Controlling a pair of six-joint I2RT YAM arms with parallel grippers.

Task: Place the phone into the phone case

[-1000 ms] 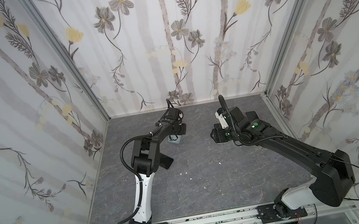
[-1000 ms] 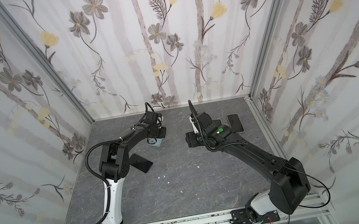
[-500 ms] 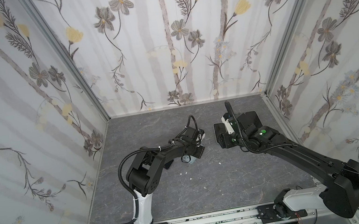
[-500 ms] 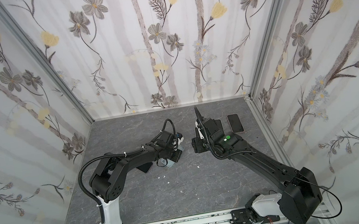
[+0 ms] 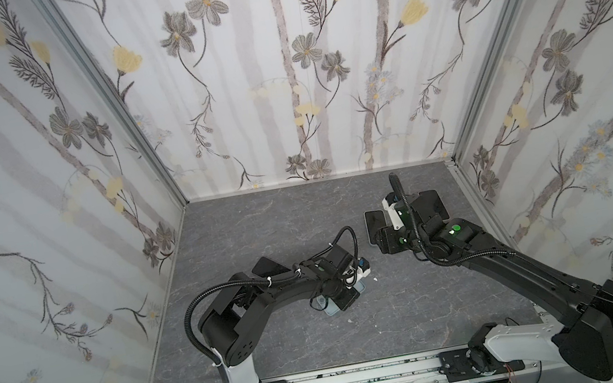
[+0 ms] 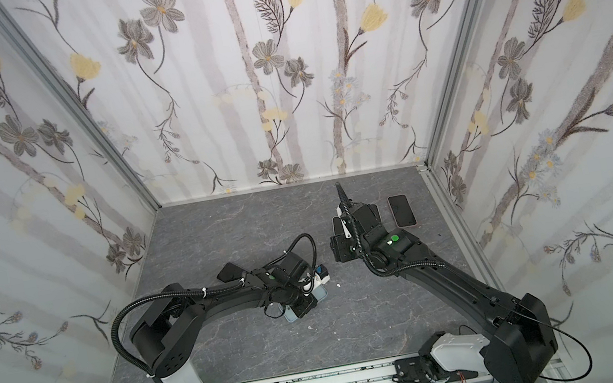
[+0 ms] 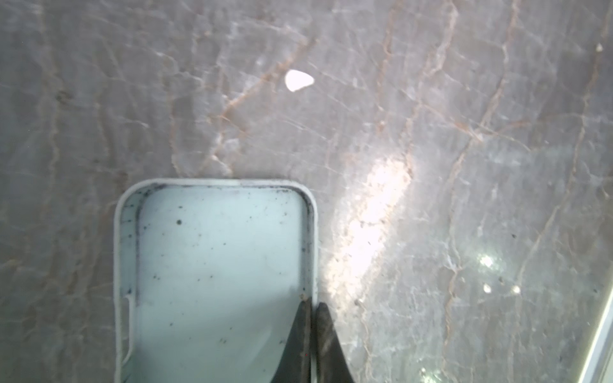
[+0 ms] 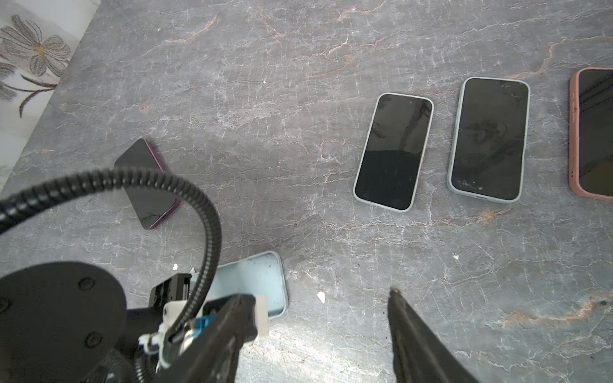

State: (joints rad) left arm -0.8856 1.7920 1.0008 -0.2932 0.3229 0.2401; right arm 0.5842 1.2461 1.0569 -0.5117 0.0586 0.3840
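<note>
The phone case [image 7: 219,265] is pale blue and empty, lying open side up on the grey table. It shows in both top views under the left arm's wrist [image 5: 330,311] [image 6: 290,316]. My left gripper [image 7: 312,306] is shut on one long side wall of the case. A bare phone [image 8: 147,184] with a purple edge lies screen up behind the left arm [image 5: 266,266]. My right gripper [image 8: 321,295] hangs open above the table right of the case, holding nothing.
Three cased phones lie screen up at the back right: two in pale cases [image 8: 393,151] [image 8: 489,139] and one in a pink case [image 8: 593,132]. Small white scraps [image 7: 298,80] dot the table near the case. Flowered walls close in three sides.
My left arm has swung from the back of the table toward the front middle, bringing the case with it. The right gripper shifted only slightly and stays open.
</note>
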